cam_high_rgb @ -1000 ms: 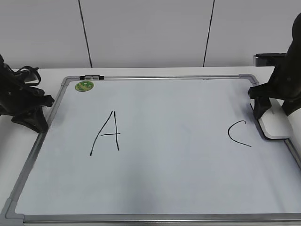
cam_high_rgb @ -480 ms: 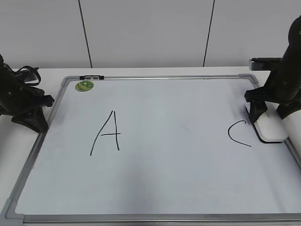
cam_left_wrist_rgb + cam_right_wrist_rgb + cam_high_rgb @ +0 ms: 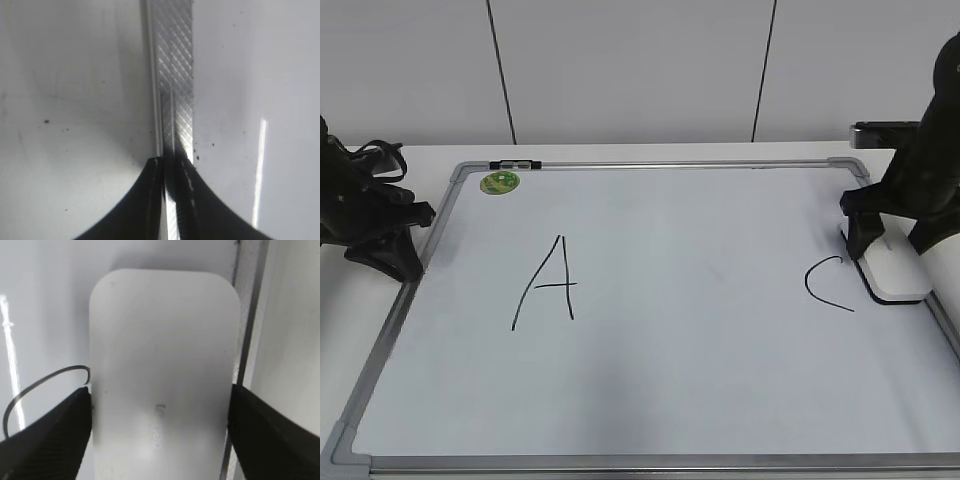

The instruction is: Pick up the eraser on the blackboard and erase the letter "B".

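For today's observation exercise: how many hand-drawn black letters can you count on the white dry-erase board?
2. The black letter A sits left of centre on the grey-framed white board; the black letter C sits at the right, beside the white plastic eraser. No B shows.

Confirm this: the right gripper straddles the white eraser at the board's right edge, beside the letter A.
Not quite. The right gripper does straddle the eraser at the right edge of the blackboard, but the letter beside it is the C, as the exterior view shows. The A sits far left.
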Action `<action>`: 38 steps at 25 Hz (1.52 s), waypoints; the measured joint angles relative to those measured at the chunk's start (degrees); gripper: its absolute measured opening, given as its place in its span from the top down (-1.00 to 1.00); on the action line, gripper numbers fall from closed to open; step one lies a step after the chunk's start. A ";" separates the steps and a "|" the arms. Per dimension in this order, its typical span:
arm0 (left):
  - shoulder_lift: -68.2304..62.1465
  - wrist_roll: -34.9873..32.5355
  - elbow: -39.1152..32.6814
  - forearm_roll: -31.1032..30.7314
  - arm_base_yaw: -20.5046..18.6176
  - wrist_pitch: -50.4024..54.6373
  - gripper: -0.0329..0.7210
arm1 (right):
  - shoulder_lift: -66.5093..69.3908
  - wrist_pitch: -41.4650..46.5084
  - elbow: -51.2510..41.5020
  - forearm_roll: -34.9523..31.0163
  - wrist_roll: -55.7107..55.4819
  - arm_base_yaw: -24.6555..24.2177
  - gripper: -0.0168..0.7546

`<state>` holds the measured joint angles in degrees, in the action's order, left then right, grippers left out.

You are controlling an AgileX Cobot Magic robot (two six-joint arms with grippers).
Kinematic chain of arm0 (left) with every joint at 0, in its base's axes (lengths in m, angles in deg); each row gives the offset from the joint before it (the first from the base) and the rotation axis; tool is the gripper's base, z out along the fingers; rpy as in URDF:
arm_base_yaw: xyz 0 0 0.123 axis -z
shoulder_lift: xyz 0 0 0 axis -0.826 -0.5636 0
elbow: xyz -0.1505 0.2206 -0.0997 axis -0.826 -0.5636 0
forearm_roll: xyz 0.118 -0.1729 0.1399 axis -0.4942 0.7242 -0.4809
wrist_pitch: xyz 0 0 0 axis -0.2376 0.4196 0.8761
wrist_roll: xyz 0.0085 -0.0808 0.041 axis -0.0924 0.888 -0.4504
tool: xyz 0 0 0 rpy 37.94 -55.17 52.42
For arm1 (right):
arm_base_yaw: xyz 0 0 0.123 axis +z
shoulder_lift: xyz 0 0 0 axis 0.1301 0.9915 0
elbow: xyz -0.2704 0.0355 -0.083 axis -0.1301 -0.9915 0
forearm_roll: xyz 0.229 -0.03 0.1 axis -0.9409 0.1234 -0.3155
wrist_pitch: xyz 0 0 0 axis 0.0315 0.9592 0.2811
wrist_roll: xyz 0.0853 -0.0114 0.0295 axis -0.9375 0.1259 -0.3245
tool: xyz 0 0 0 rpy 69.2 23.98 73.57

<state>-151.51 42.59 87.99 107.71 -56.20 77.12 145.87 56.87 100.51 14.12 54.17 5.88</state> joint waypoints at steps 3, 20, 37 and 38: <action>0.00 0.00 0.00 0.00 0.00 0.00 0.80 | 0.00 0.67 0.60 0.00 0.00 0.00 -0.68; -0.48 -0.18 13.03 -0.94 0.00 11.25 -0.17 | 0.00 13.55 21.14 0.00 0.00 0.00 -0.58; 21.30 5.96 21.17 -5.16 0.00 18.40 -0.21 | -29.19 14.97 8.98 -2.07 0.00 0.00 -0.58; 24.23 6.08 20.63 -5.30 0.00 18.40 -0.21 | -31.92 15.09 7.35 -1.98 0.00 0.00 -0.58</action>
<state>-127.28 48.68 108.62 102.42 -56.20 95.52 113.95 71.96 107.86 12.14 54.17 5.88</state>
